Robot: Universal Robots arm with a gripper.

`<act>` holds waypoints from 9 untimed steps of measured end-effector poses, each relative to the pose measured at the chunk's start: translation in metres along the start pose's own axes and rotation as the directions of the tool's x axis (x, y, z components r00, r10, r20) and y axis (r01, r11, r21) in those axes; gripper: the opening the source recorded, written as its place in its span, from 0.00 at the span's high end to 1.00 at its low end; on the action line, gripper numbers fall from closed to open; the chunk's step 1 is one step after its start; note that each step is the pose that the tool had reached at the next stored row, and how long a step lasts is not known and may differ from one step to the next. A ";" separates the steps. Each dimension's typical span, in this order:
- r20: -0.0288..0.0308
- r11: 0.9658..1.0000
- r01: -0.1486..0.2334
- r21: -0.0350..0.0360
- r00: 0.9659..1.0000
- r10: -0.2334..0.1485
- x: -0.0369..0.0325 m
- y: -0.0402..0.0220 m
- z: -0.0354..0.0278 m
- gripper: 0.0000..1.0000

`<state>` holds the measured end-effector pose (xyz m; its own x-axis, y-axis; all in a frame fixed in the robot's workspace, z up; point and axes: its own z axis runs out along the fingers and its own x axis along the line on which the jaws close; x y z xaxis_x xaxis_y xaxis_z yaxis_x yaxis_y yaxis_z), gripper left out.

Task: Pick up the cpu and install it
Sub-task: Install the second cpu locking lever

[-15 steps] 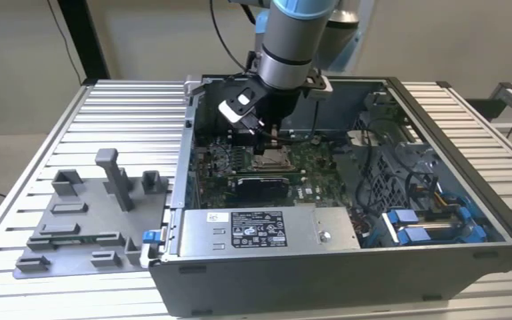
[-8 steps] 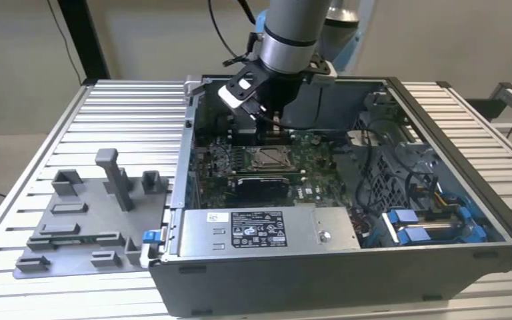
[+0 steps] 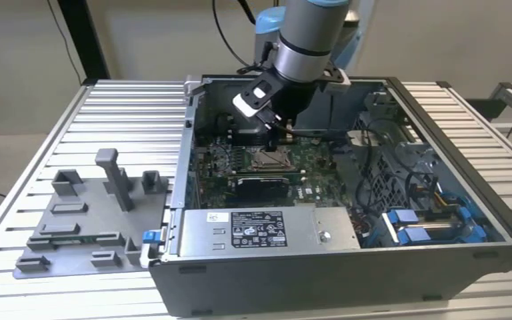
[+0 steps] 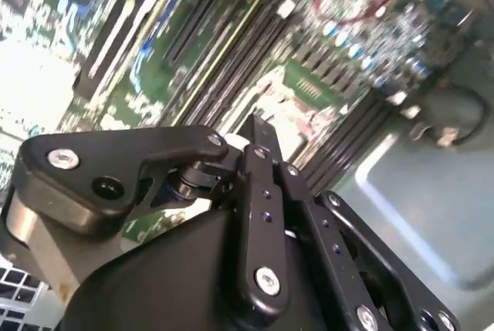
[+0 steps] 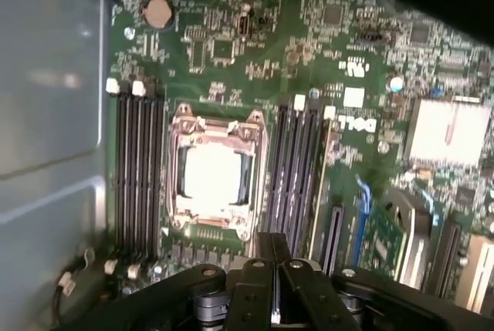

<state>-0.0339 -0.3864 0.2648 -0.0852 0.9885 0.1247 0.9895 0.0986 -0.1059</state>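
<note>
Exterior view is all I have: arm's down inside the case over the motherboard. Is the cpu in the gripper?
Observer: No. In the first wrist view the cpu lies inside the socket frame, pale top showing.
Operator: Gripper state?
Observer: The gripper is shut with nothing held, in both wrist views.
Operator: Is it over the cpu?
Observer: It doesn't look so. In the first wrist view it ends just past one end of the socket frame, not over the cpu. I can't tell its height above the board.
</note>
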 end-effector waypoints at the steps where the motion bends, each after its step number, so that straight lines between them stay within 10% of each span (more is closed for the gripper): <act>1: 0.000 1.000 0.000 0.000 1.000 0.000 -0.0004 0.0022 0.0015 1.00; 9: 0.000 1.000 -0.001 0.000 1.000 0.001 0.0091 0.0025 0.0136 1.00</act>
<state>-0.0338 -0.3756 0.2523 -0.0844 0.9886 0.1248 0.9895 0.0979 -0.1064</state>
